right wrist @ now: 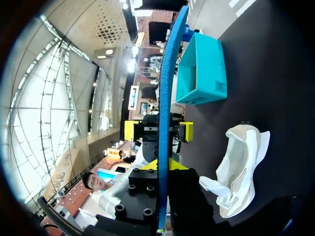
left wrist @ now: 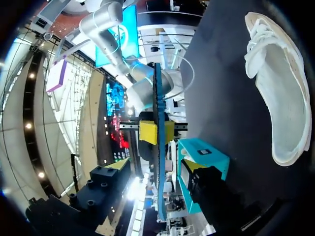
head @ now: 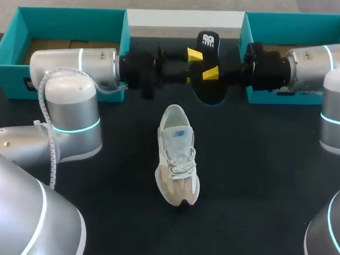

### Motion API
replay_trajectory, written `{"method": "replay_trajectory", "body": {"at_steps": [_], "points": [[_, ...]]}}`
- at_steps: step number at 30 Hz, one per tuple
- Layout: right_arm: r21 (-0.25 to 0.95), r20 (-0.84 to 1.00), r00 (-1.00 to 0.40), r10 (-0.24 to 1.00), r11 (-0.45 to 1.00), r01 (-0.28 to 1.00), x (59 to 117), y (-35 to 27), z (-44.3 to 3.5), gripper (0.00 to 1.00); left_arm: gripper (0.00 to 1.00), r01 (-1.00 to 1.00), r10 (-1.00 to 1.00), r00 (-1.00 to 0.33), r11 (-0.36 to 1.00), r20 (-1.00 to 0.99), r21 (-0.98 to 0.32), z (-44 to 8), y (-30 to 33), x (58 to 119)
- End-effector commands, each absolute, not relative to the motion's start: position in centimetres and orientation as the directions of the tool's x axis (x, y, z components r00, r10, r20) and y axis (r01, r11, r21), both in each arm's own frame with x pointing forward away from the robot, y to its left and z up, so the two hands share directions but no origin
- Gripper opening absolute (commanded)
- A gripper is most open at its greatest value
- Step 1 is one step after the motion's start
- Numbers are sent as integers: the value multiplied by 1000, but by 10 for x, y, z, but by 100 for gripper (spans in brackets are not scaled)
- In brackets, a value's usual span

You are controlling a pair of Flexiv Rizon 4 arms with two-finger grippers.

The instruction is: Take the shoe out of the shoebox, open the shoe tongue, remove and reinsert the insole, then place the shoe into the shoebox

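The black insole (head: 208,89) is hanging in the air over the far middle of the black table (head: 269,182), between the two arms, which are coming in from opposite sides. The right gripper (left wrist: 158,132) is pinching it. In the left wrist view its two yellow tips are pressing on both faces of the insole, which is showing there edge-on with a blue rim. The left gripper (right wrist: 158,132) is standing wide. In the right wrist view its yellow tips are sitting well apart, one at each side of the insole, and as far as I can see neither is touching it — so this claw is gripping nothing.

The white and beige sneaker (head: 177,156) is standing on its sole in the middle of the table, nearer than the insole and apart from both grippers. Its toe is pointing toward the near edge and its heel toward the insole. The white laces are lying loose.

A teal box (head: 67,14) is standing at the far left, behind the left arm. A second teal box (head: 299,21) is standing at the far right, partly hidden by the right arm. The sneaker is lying outside both — on the bare table.
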State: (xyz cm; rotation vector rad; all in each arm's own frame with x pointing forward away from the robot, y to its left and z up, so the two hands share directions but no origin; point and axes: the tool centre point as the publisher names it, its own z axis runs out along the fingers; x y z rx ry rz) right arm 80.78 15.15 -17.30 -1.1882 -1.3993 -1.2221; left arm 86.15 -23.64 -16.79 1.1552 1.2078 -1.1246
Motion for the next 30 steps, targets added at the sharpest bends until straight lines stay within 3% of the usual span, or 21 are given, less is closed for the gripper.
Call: {"method": "replay_trajectory", "body": {"at_steps": [1, 7, 21, 30], "points": [[210, 972, -211, 108, 23, 977, 809, 148, -165, 0, 100, 995, 41, -37, 95, -998, -33, -156, -207, 852], [376, 921, -369, 127, -36, 926, 816, 144, -159, 0, 100, 965, 54, -233, 139, -971, -224, -154, -174, 852], [606, 792, -591, 152, -74, 792, 822, 147, -150, 0, 100, 756, 8, -627, 247, -779, -606, -179, -117, 837], [632, 773, -619, 140, -87, 770, 822, 147, -145, 0, 100, 729, 50, -660, 285, -750, -622, -194, -110, 834]]}}
